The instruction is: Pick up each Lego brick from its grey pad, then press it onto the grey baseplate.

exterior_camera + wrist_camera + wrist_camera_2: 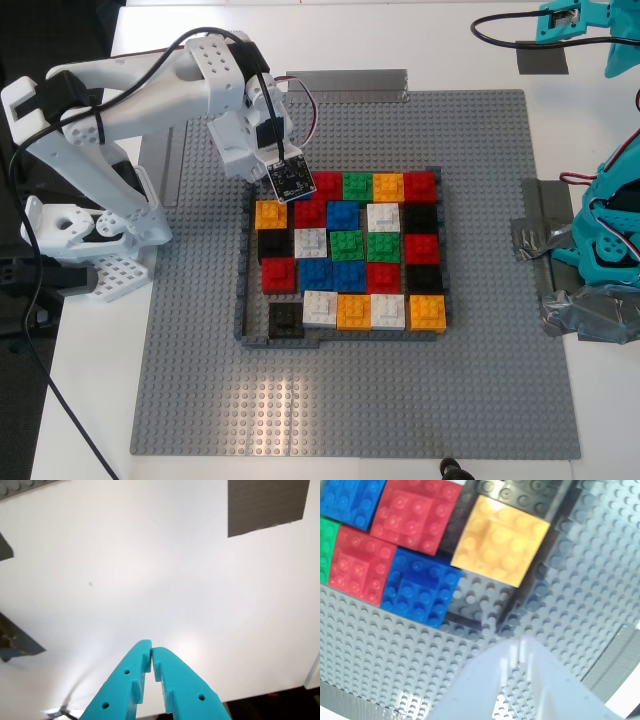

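Hovering over what, at the exterior view's left? the desk asked.

My second end effector (520, 652), on the white arm (130, 95), hung low over the grey baseplate (200, 400), at a far corner of the brick block, the operator said. Just past its tip lay a bare patch of studs beside an orange brick (500, 540). No brick showed in it. The end effector was closed.

And the step in hand?

Judged from that, it was between bricks: either a piece was freshly seated or the corner gap awaited one. The next move called for staying low and moving toward the front, over the orange brick at the block's left edge.

Moving right, what stood in the way?

The Lego bricks (350, 250) sat packed edge to edge in red, blue, green, orange, white and black, fenced by dark grey walls (243, 290). Any press there had little room on either side. A black cable (40, 300) trailed across the bench (90, 420) by the white arm's base.

And at the exterior view's right?

The grey pad (543, 60) lay on the bench beyond the baseplate's far corner, with no brick on it. My first end effector (151, 652), the teal one, hung above bare bench near that pad, tips pressed together on nothing. Crumpled tape (590, 315) held the teal arm (610, 230) down.
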Available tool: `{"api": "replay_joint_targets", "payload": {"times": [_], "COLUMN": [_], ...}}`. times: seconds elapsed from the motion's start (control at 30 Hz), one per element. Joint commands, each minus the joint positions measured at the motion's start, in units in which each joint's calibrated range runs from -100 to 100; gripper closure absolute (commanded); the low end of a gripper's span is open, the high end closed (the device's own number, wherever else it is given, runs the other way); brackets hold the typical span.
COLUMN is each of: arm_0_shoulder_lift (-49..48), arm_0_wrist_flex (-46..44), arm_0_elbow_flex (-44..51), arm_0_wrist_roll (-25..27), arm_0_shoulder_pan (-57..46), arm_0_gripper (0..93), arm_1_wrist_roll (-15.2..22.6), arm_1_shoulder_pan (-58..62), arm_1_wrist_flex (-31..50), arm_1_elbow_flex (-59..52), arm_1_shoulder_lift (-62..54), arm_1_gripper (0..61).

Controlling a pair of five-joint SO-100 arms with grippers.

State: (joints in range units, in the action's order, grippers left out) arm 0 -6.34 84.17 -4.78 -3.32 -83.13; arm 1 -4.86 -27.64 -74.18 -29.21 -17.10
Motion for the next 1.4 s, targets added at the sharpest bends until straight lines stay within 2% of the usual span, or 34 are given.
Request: {"api": "replay_joint_targets", "payload": {"times": [0.0, 0.17, 0.47, 1.03, 1.37], "arm_0_shoulder_lift": [-1.1, -1.1, -0.9, -1.0, -0.6], "arm_0_wrist_flex": [-0.3, -0.3, -0.4, -0.4, -0.4], "arm_0_elbow_flex": [0.4, 0.1, 0.2, 0.9, 0.9], "arm_0_wrist_roll": [0.2, 0.1, 0.1, 0.1, 0.1], "arm_0_shoulder_pan": [0.6, 0.7, 0.7, 2.2, 2.3], "arm_0_gripper": [92.7, 92.7, 92.7, 92.7, 92.7], "arm_1_wrist_roll": [-2.0, -1.5, 1.1, 0.7, 0.7], "arm_1_shoulder_pan": [2.6, 8.3, 15.2, 12.1, 14.9], "arm_1_wrist_flex": [-8.2, -12.0, -0.7, 7.7, 17.2], "arm_1_elbow_flex": [5.4, 0.7, -11.7, -11.0, -12.3], "arm_1_shoulder_lift": [-6.5, -8.9, -8.6, -2.9, -2.1], "arm_1_gripper": [61.3, 61.3, 61.3, 61.3, 61.3]}}
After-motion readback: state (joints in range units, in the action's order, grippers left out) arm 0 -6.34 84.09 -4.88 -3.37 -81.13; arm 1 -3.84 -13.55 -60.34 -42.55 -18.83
